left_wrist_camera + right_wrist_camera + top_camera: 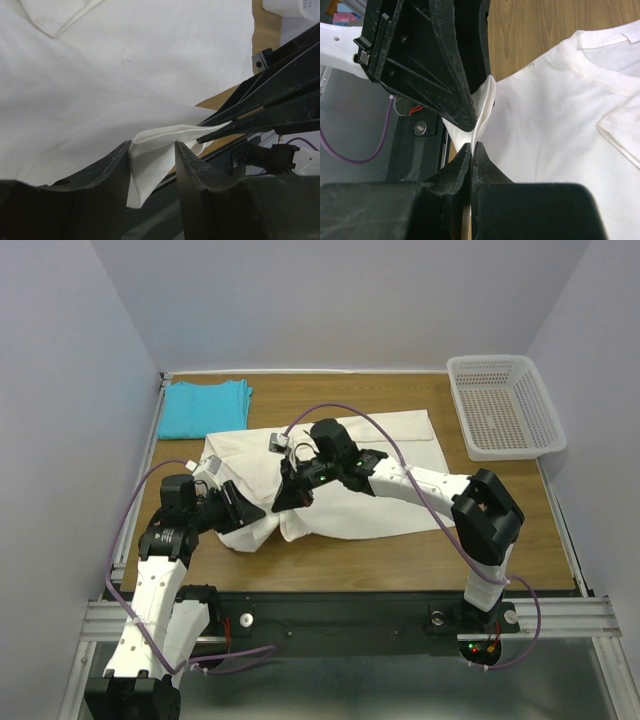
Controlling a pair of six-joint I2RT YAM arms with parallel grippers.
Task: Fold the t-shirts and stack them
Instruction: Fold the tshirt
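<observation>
Near-left on the cream t-shirt (400, 445), right gripper (471, 146) pinches a raised fold; left gripper (152, 145) straddles it alongside, jaws spread.

Rumpled cream t-shirt (350, 515) lies beside folded turquoise t-shirt (205, 405).

The left arm (158, 575) rises from its base and bends right, wrist held low. The left gripper (152, 146) has its jaws partly apart, with a fold of the cream t-shirt (545, 130) between them that seems to touch both. The right arm (440, 483) elbows up and reaches left, and the right gripper (471, 146) is pinched tight on the same cloth, close against the left one
</observation>
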